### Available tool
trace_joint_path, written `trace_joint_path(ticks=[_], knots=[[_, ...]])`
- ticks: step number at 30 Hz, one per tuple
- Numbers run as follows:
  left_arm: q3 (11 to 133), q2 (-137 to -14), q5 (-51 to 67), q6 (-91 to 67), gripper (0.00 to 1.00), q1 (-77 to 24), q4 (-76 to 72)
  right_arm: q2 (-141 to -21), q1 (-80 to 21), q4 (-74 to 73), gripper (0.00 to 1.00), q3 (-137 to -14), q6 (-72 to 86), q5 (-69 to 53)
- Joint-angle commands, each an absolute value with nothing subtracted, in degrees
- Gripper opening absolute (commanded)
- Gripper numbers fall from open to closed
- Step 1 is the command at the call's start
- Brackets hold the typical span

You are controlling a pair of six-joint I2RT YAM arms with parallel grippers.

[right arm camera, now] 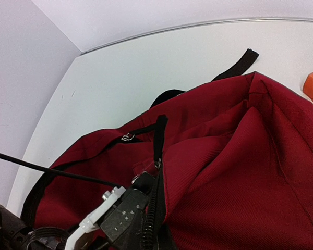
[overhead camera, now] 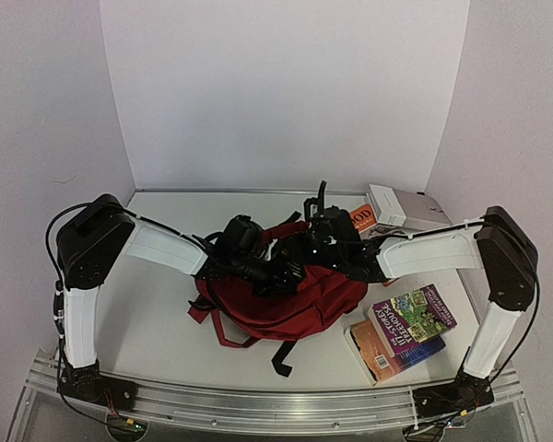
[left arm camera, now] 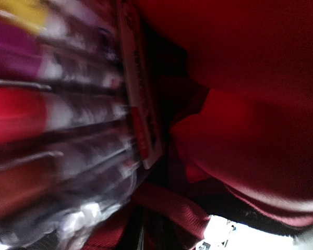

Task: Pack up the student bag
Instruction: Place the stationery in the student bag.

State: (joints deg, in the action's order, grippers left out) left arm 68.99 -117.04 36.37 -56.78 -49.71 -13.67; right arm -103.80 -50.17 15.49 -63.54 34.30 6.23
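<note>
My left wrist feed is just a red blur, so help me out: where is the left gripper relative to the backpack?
Observer: On the top camera, the left gripper is over the middle of the backpack.
Operator: And the right arm?
Observer: The right gripper is at the backpack's far end, close beside the left one.
Operator: What's lying outside the backpack?
Observer: Two stacked books lie on the table to the right of the backpack.
</note>
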Motion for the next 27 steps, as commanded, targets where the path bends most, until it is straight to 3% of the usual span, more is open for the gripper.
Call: trace_joint_path(ticks=[1,11,27], knots=[[68.3,-110.4,33.4,-53.1,0.15,-48.8,-12.8,-97.5,-50.6,21.7,0.00,-60.9,34.0,4.4],[59.1,-96.9,27.9,-51.3,0.45,-45.5,-1.3,-93.1,-50.6,21.1,0.00,-56.9,34.5,-3.3],[61.5,-101.9,35.3,-53.5,0.51,-41.2,-2.7,-93.0,-50.6,21.0,0.00,-57.5,33.5,-7.6]])
